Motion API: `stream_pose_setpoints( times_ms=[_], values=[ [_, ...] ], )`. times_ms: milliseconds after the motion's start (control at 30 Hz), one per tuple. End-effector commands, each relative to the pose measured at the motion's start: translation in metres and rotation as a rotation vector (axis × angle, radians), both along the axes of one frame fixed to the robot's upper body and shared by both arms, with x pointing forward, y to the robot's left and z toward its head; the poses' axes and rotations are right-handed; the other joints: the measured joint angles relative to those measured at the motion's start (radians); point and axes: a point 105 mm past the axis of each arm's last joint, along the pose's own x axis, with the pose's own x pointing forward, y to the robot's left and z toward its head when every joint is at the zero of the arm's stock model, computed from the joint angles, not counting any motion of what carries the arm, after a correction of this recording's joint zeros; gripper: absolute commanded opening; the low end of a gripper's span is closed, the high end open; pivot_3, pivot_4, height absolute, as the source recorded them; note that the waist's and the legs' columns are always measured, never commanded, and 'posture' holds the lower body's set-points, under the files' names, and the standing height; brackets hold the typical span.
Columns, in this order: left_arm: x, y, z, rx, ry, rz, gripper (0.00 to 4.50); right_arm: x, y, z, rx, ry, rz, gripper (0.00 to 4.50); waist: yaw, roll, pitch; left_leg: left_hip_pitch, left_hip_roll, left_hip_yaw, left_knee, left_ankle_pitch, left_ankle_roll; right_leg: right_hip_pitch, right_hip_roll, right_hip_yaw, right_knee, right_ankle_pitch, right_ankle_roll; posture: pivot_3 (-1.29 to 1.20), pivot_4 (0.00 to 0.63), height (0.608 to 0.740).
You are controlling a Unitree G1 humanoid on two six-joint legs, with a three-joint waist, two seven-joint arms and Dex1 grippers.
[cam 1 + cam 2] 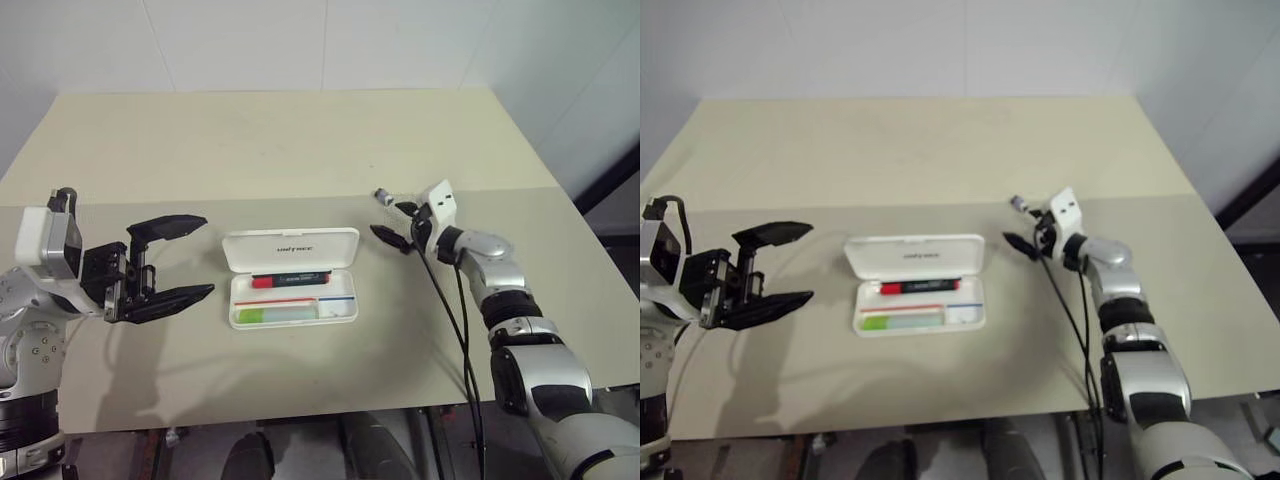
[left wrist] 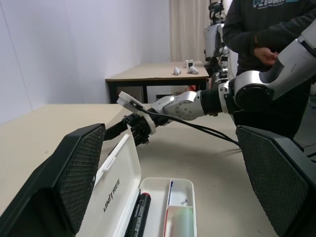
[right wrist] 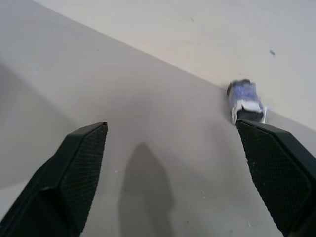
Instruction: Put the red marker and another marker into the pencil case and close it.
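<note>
The right gripper (image 1: pixel 394 223) is hovering above the table (image 1: pixel 300 150) off the pencil case's right side, its two black fingers spread apart and gripping nothing. Just beyond its fingertips, farther from the pencil case, a small blue-and-white bit (image 1: pixel 382 196) is lying on the tabletop, and in the right wrist view that bit (image 3: pixel 245 102) is sitting just beside one finger without being between the two. The left gripper (image 1: pixel 170 262) is hanging off the pencil case's left side, its fingers likewise standing wide and empty, pointing toward the case and not touching it. The pencil case (image 1: pixel 291 277) is lying open in the middle of the table between the two grippers, its white lid folded back with the dark lettering facing up. The red marker (image 1: pixel 291 280) is lying lengthwise inside the case along the hinge side, next to the lid. The light green marker (image 1: pixel 272 314) is lying inside the case too, in the front compartment parallel to the red one, with the red and blue stripes running between them. In the left wrist view, a person in a dark top (image 2: pixel 269 34) is standing beyond the far side of the case.
</note>
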Motion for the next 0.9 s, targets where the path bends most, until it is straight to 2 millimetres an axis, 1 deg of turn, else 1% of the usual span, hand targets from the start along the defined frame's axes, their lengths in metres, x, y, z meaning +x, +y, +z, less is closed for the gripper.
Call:
stream_pose_setpoints(
  times_ms=[33,567,800,900],
  values=[
    [-0.006,-0.001,0.01,-0.011,-0.053,0.002,4.5,0.009,0.003,0.018,0.026,-0.064,-0.043,4.46,-0.002,0.0,0.0,0.0,0.0,0.0,0.0,0.0,0.0,0.0,0.0,0.0,0.0,0.0,0.0,0.0,0.15,0.74],
    [-0.012,-0.003,0.009,-0.021,-0.053,0.026,4.5,0.03,0.021,0.022,0.1,-0.031,-0.2,4.46,-0.004,0.001,0.0,0.0,0.0,0.0,0.0,0.0,0.0,0.0,0.0,0.0,0.0,0.0,0.0,0.0,0.15,0.74],
    [-0.016,-0.003,0.009,-0.024,-0.052,0.046,4.5,0.033,0.028,0.021,0.094,-0.028,-0.226,4.46,-0.004,0.001,0.0,0.0,0.0,0.0,0.0,0.0,0.0,0.0,0.0,0.0,0.0,0.0,0.0,0.0,0.15,0.74],
    [-0.018,-0.003,0.01,-0.026,-0.055,0.056,4.5,0.035,0.029,0.023,0.099,-0.032,-0.245,4.46,-0.006,0.001,0.0,0.0,0.0,0.0,0.0,0.0,0.0,0.0,0.0,0.0,0.001,0.0,0.0,0.0,0.15,0.74]
  ],
)
